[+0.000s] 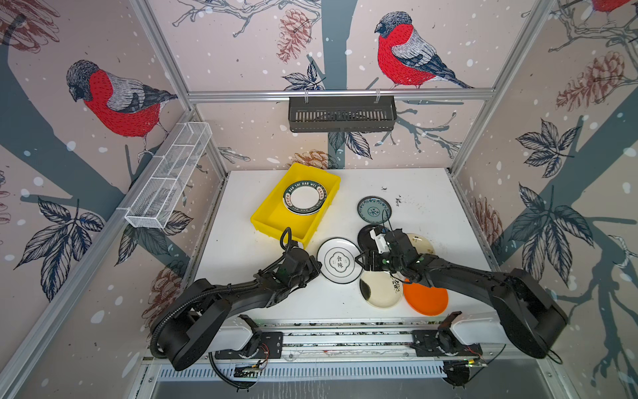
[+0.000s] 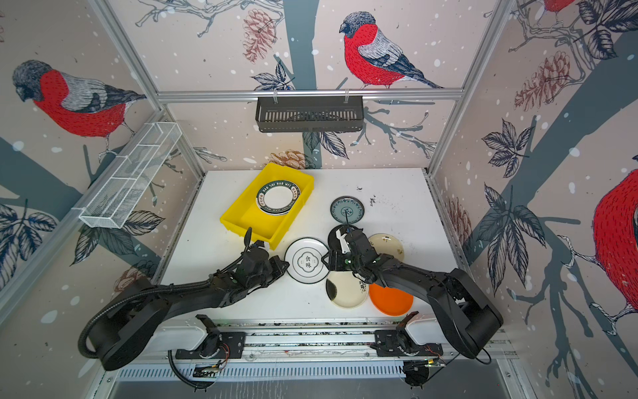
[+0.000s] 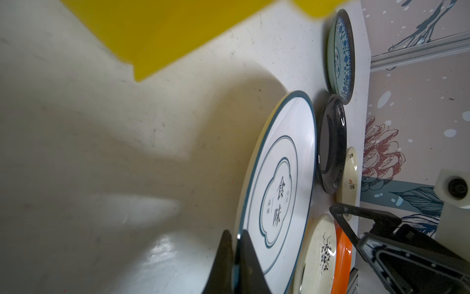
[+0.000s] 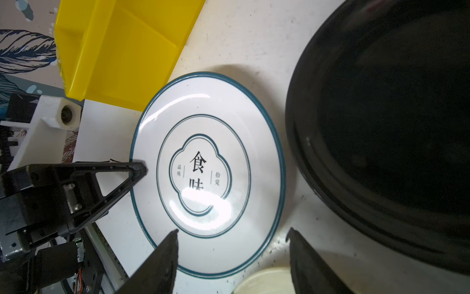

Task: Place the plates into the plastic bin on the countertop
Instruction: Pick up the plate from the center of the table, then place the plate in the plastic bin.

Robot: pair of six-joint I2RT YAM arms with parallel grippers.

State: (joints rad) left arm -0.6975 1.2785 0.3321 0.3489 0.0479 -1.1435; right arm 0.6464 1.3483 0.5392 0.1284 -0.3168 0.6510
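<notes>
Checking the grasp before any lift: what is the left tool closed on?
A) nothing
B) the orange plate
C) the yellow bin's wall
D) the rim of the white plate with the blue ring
D: the left tool is shut on the edge of the white plate.

Top views look down overhead; both close wrist views share the white plate (image 4: pixel 207 173).
</notes>
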